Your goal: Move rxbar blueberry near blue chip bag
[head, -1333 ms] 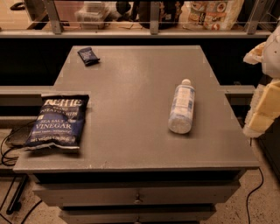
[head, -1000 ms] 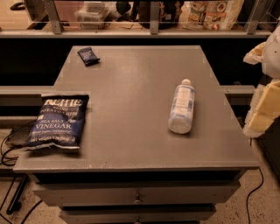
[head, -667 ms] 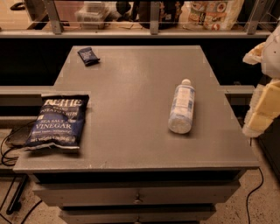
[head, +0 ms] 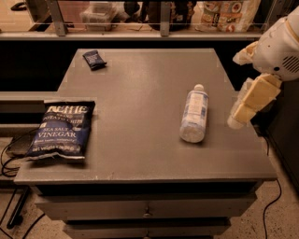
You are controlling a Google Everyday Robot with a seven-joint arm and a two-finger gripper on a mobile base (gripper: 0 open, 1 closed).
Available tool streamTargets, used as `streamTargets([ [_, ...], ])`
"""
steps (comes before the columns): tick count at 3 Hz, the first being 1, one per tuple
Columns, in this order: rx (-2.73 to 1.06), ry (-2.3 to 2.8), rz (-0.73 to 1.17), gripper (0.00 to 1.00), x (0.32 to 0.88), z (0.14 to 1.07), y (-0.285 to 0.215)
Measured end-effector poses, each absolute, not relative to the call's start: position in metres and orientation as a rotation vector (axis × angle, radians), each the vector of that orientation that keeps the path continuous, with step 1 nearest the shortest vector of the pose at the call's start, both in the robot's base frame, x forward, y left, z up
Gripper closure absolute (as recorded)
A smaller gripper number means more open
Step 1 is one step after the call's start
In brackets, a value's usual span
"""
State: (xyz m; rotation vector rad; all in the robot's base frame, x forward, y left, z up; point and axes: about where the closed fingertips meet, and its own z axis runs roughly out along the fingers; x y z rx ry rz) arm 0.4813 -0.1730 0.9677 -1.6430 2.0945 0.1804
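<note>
At left, blue chip bag (head: 60,130) reading "VINEGAR", rxbar blueberry (head: 94,59) far behind, tool (head: 241,113) at right, grip open.

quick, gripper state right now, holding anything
gripper: open, holding nothing; it is at the right edge of the table, beside the bottle, far from the rxbar blueberry.

Office snack area: grey drawer cabinet (head: 140,154), shelf (head: 140,34) of packaged snacks (head: 225,11) behind it, gripper (head: 239,117) at the cabinet's right edge.

rxbar blueberry (head: 94,59) well behind blue chip bag (head: 61,130)
</note>
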Motion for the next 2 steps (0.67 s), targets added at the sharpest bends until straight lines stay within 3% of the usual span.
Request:
streamTargets([
  [2, -1.593, 2.045, 0.228, 0.00, 0.491, 0.972, -0.159],
])
